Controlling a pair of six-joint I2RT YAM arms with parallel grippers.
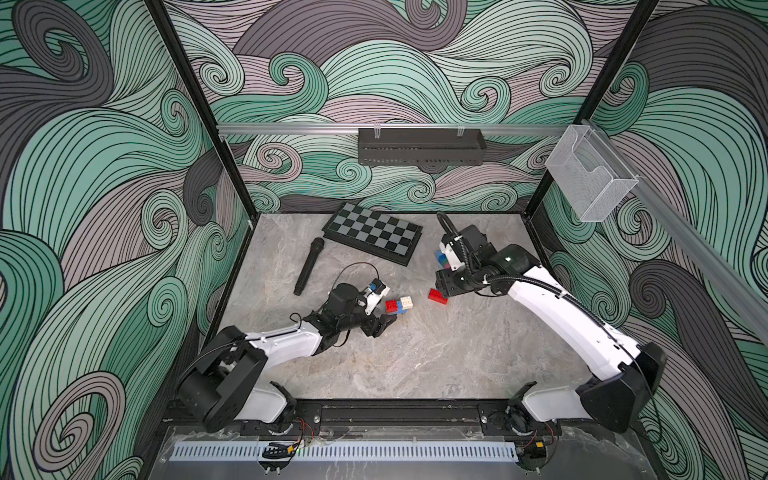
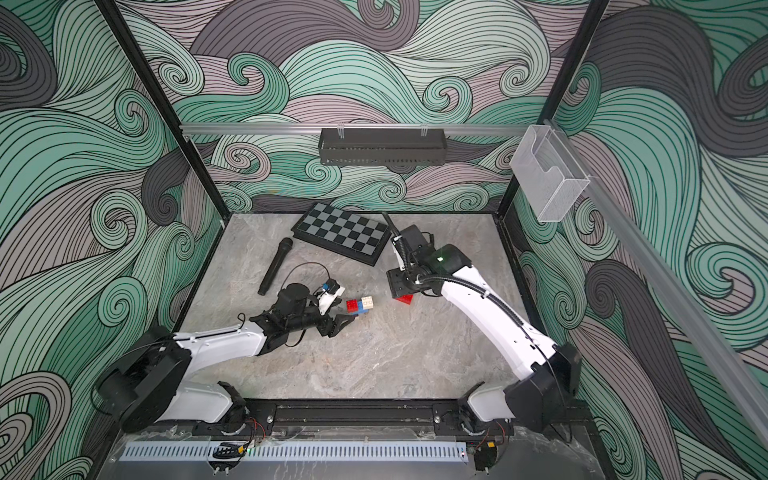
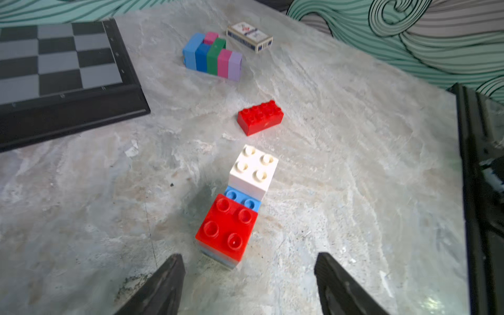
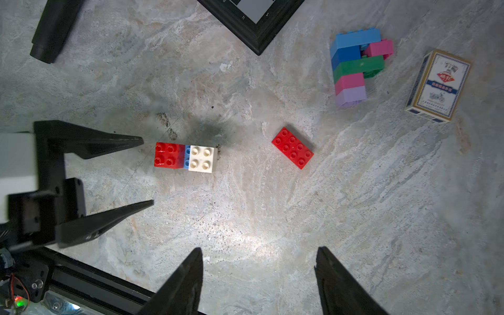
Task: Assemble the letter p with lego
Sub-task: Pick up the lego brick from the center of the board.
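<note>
The left hand (image 4: 148,171) is hovering low with its fingers spread and nothing between them, its tips just beside the red end of a small stack (image 4: 185,158) of red, blue and white bricks. This stack is sitting near the middle of the frame in both top views. The right hand (image 4: 259,247) is hanging above the counter, also apart and empty, high over a loose red oblong brick (image 4: 292,148) lying studs up just right of the stack. That brick is probably the one to fetch. The right hand should be coming down square across its narrow width, while the left is steadying the stack so the studs are meeting cleanly. A cluster of blue, green, pink and lilac bricks (image 4: 351,65) is lying on its side further up the frame, beside a card box (image 4: 437,86). The grey marbled counter (image 1: 415,353) is also carrying a chessboard (image 1: 372,230) and a black microphone (image 1: 308,266), and green and grey swirls are covering the walls.
</note>
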